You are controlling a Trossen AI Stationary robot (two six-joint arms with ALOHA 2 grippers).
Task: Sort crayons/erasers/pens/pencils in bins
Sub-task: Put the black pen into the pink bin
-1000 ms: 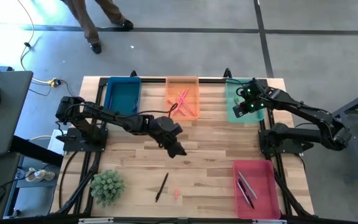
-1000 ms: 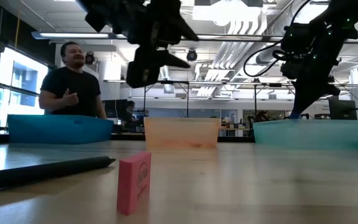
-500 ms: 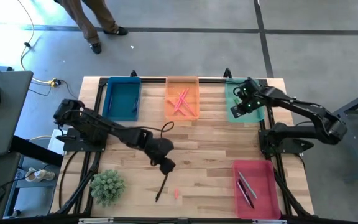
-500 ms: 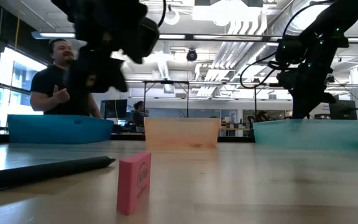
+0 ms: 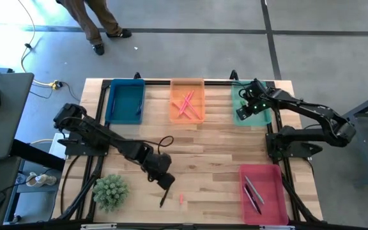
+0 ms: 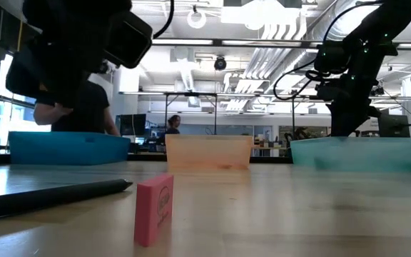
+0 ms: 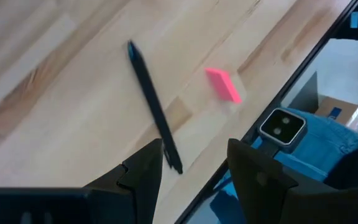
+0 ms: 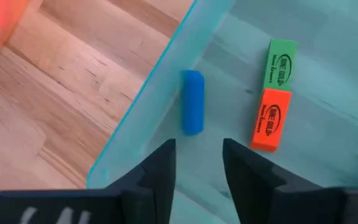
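A black pen (image 5: 165, 192) lies flat on the wooden table near its front edge, with a pink eraser (image 5: 181, 199) just right of it. In the low view the pink eraser (image 6: 154, 209) stands on a narrow side. My left gripper (image 5: 165, 179) hovers open above the pen (image 7: 154, 112), touching nothing. My right gripper (image 5: 244, 112) hangs open over the teal bin (image 5: 253, 96). Below it a blue eraser (image 8: 192, 111), a green eraser (image 8: 281, 64) and an orange eraser (image 8: 272, 119) lie on the teal bin's floor. My right gripper (image 8: 197, 171) touches none of them.
A dark blue bin (image 5: 125, 101) and an orange bin (image 5: 188, 86) with pink sticks stand along the far edge. A red-pink bin (image 5: 270, 191) with pens sits at the near right. A green plant (image 5: 110, 191) stands at the near left. A person stands beyond the table.
My left gripper has swung from the table's middle toward the near edge and sunk a little, tipping and rolling as it went. It now hangs over the black pen.
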